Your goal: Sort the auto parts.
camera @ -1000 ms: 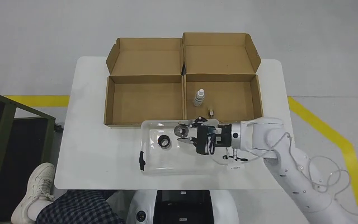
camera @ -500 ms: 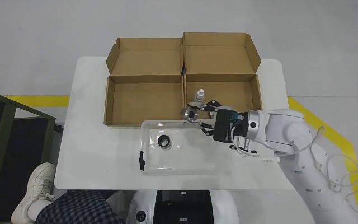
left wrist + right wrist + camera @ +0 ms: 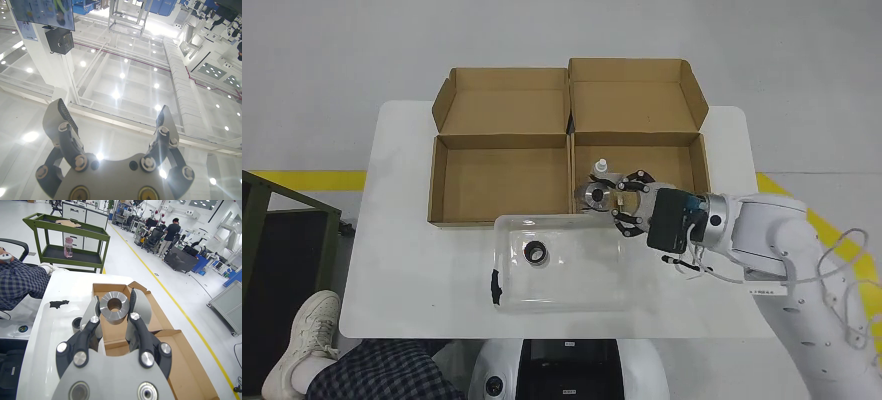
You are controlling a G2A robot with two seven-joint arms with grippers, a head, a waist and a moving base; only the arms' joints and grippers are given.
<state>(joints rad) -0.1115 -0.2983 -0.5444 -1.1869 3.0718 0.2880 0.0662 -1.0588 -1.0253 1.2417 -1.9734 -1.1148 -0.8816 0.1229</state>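
Clear tray (image 3: 542, 295) sat nearest, black ring part (image 3: 535, 253) lying in its left half. Just past its far edge, right gripper (image 3: 610, 196) was clamped on a steel bushing (image 3: 592, 194) over the near-left corner of the right cardboard box (image 3: 672, 180); white bottle (image 3: 598, 170) stood just behind it. Left cardboard box (image 3: 500, 180) sat alongside. Left gripper (image 3: 111, 106) faced the ceiling, jaws wide apart, holding nothing.

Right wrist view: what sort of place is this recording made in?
Probably a robotics lab or workshop hall: a yellow floor line marks a lane, a green metal cart stands beside the table, and other robot arms stand at the back.
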